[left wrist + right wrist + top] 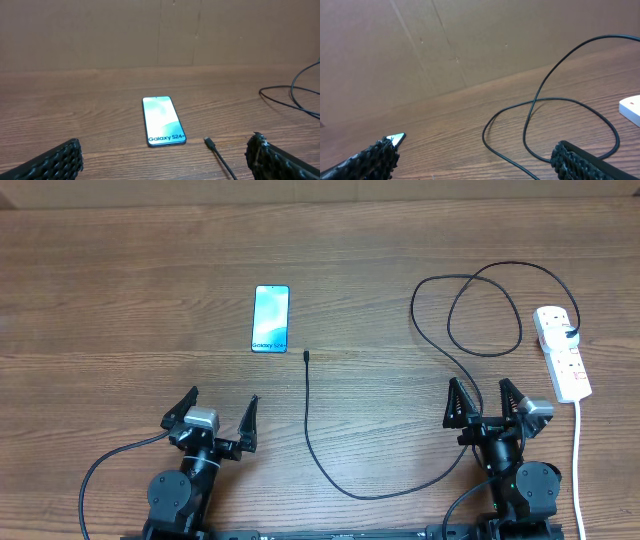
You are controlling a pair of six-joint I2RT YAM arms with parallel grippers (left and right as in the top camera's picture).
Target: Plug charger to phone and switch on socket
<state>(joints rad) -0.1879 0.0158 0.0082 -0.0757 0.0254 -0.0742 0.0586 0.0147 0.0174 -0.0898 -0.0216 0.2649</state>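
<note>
Closest to the robot, both tools are empty and spread wide. The left tool (223,395) and the right tool (478,383) just hover over the wooden table (120,300), gripping nothing. In the left wrist view you only see its two black textured fingers (55,162) poking in at the bottom corners.

Between the arms, the charger (307,420) dips in a low curve near the front edge. One leg runs straight up to its connector tip (306,356), which lies loose on the table. That tip sits just beside the near right corner of the phone (270,318), close but not touching it. The phone is flat, screen lit light blue, with the "Galaxy" text at the near end.

Over on the right, the cable makes a couple of big loops. It ends at a white plug (570,332) on the far end of the white socket (562,352). The socket's white lead (578,450) trails back toward the front edge. Can't tell how the red switches are set.
</note>
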